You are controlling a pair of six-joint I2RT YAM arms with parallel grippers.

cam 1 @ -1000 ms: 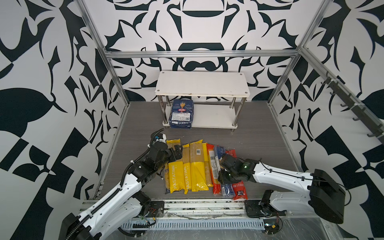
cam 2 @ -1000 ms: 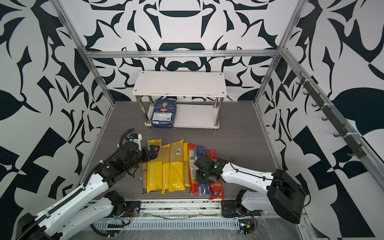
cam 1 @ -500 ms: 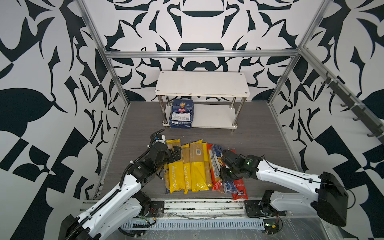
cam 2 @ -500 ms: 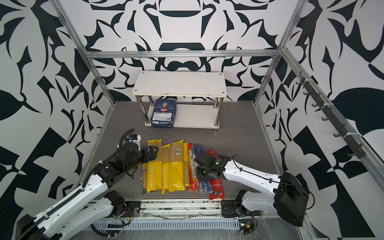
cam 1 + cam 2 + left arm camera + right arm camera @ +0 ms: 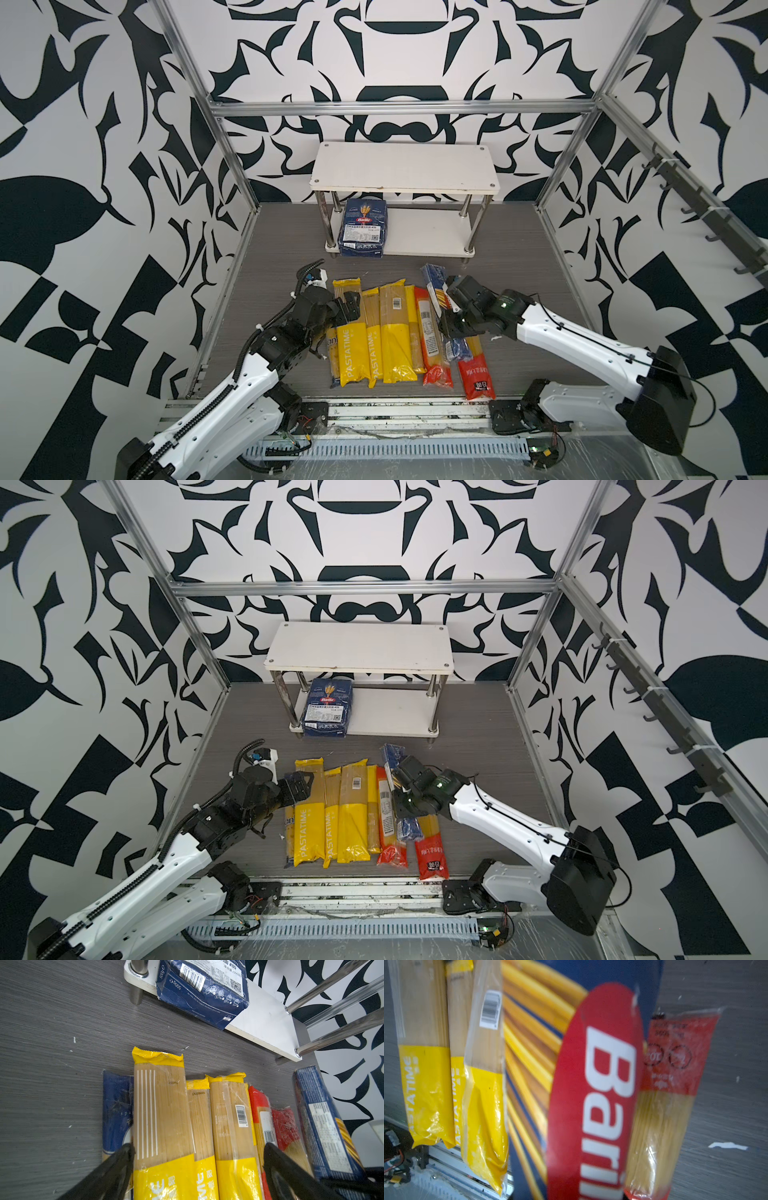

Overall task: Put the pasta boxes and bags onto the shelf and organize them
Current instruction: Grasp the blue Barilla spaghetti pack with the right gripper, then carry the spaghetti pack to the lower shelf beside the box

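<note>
- On lower board of small two-tier white rack w/ chrome posts: just wide flat dark-blue Barilla pack, at left end, poking past front edge. Top board bare.
- On grey table in front: 4 yellow-and-clear PASTATIME spaghetti bags side by side, 2 red-and-clear bags, dark-blue-and-clear "ankara" bag partly under leftmost yellow one.
- Right gripper: fingertips hidden; looks clamped on long narrow dark-blue Barilla box, held tilted over red bags.
- Left gripper: fingers wide apart, empty, hovering over yellow bags.
- Est. progress: 1 of 9 shelved, 2nd in hand; leaves 7 bags + neatening.
</note>
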